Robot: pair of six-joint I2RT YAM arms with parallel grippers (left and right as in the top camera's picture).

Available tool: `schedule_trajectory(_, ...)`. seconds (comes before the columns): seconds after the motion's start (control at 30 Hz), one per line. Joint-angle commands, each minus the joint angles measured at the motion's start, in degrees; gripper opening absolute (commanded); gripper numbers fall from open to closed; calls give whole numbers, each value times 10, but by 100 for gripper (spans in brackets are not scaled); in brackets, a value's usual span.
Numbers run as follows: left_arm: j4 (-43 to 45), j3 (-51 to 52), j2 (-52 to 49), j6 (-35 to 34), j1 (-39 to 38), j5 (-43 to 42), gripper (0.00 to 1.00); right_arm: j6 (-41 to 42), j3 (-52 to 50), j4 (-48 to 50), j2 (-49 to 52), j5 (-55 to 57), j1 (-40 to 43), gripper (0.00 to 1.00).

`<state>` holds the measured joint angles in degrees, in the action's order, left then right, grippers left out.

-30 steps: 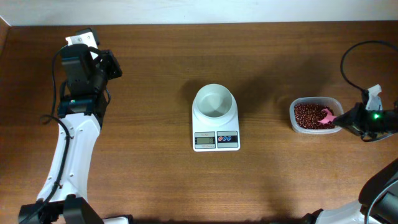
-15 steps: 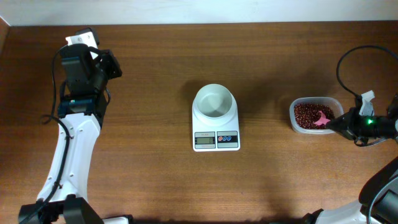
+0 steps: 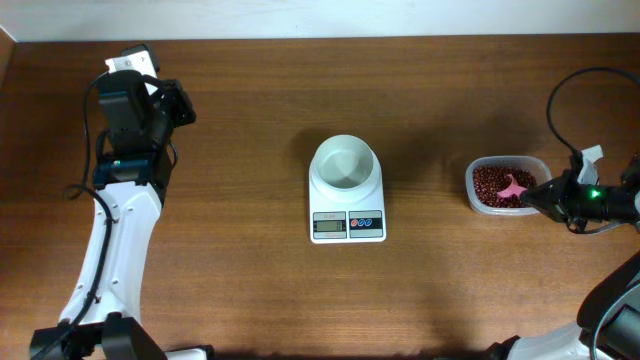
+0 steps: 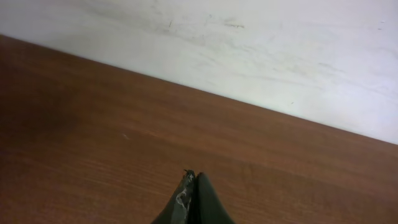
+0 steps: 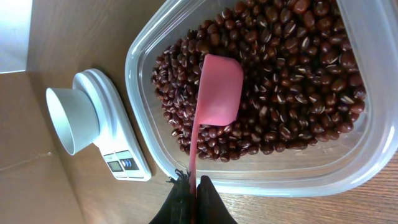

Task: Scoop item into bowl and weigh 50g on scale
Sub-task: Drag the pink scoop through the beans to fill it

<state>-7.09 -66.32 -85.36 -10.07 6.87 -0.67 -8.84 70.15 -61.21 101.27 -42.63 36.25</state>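
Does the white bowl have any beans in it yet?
Empty: the bowl on the scale shows only white inside; beans sit in the tub.

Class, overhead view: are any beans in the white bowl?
No, the white bowl on the scale is bare inside; the beans are in the clear tub.

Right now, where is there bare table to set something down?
Bare tabletop lies between the left arm and the scale, between scale and clear tub, and in front of the scale. Crowded at the tub, where the right tool holds a pink scoop.
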Motion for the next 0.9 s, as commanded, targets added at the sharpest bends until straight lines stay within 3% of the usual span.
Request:
schedule_trajectory(0.0, 4, -6, -2, 3, 0, -7, 3, 3, -8, -3, 4, -20, 2, 4)
schedule_trajectory(0.3, 4, -6, -2, 4, 0, -6, 3, -24, -8, -23, 4, -20, 25, 4)
schedule_trajectory(0.5, 4, -6, -2, 4, 0, -6, 3, -71, -8, -42, 4, -88, 67, 4)
schedule_trajectory(0.87, 4, -6, -2, 4, 1, -6, 3, -75, -8, -53, 4, -97, 84, 4)
